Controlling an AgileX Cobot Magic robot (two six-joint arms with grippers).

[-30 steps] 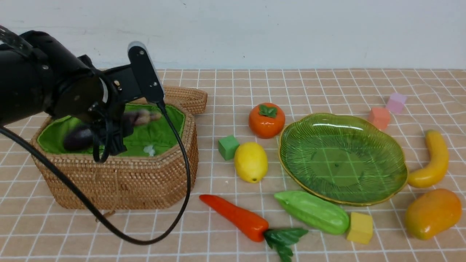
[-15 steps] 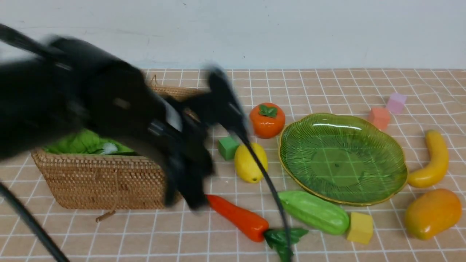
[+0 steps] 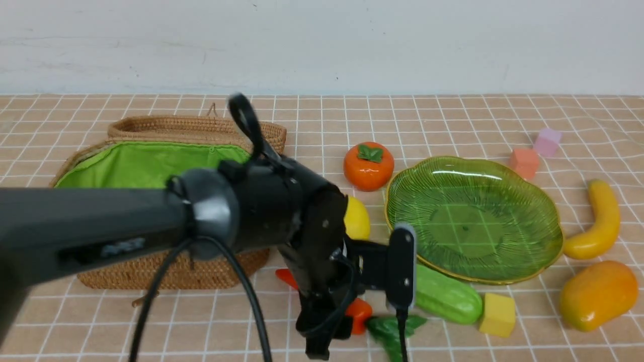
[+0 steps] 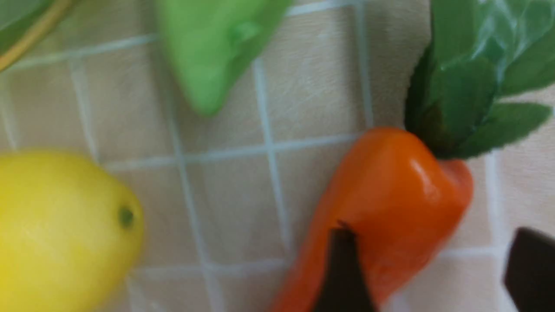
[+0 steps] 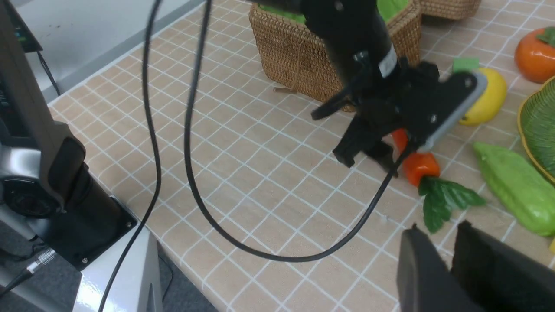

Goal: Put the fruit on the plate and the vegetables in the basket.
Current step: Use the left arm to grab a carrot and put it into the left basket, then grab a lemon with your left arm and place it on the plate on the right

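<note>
Reaching across the front of the basket (image 3: 176,275), which arm is this, and what is its end effector doing? — Student

It is the left arm (image 3: 100,226). The left end effector (image 4: 433,264) points down over the carrot (image 4: 390,195), which lies flat on the surface (image 3: 322,115) just in front of the basket. Its jaws stand wide apart: one fingertip (image 4: 342,273) overlaps the carrot's thick end, and the other stands apart on its other side. Whether either touches the carrot cannot be told; nothing is gripped. — Tutor

And the right end effector (image 5: 451,242)? — Student

Visible only in its own wrist view: fingers barely parted, empty, over bare surface, apart from the carrot's leaves (image 5: 446,199). — Tutor

Where do the remaining items lie? — Student

The gourd (image 3: 448,297) lies beside the carrot, close against the near rim of the plate (image 3: 478,216). All four fruits rest outside the plate: the lemon (image 3: 358,221), half hidden by the arm, between basket and plate; the persimmon (image 3: 369,167) farther back; the banana (image 3: 601,221) and the mango (image 3: 598,295) to the plate's right. A yellow cube (image 3: 497,314) touches the gourd's end. The basket's green lining (image 3: 141,163) shows, and its lid (image 3: 196,128) lies open behind. — Tutor
</note>
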